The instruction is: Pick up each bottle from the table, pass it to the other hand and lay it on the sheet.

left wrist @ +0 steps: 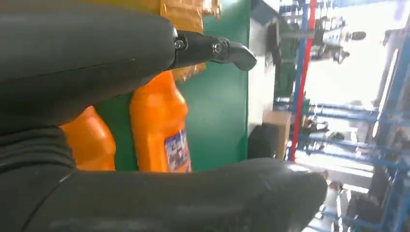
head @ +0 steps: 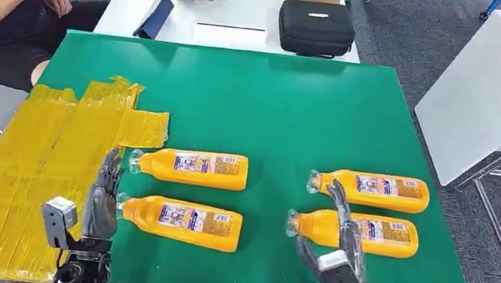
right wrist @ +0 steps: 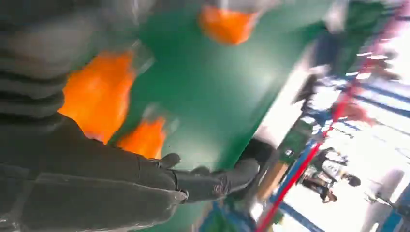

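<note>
on the counter: four orange bottles lie on their sides on the green counter (head: 275,101), none on the yellow sheet (head: 31,155) yet.
right hand: the right hand (head: 337,242) hangs with fingers spread and nothing in it, over the neck end of the near right bottle (head: 360,232); the far right bottle (head: 374,190) lies just beyond its fingertips.
left hand: the left hand (head: 103,198) is also empty, fingers extended, beside the caps of the near left bottle (head: 181,220) and the far left bottle (head: 192,167), with the sheet on its other side.
step: looks like the first pick, not yet made.
next move: i'd judge the right hand must come down and wrap the near right bottle's body, lift it, then carry it toward the left hand for the handover.
watch: round bottles may roll when nudged.
</note>
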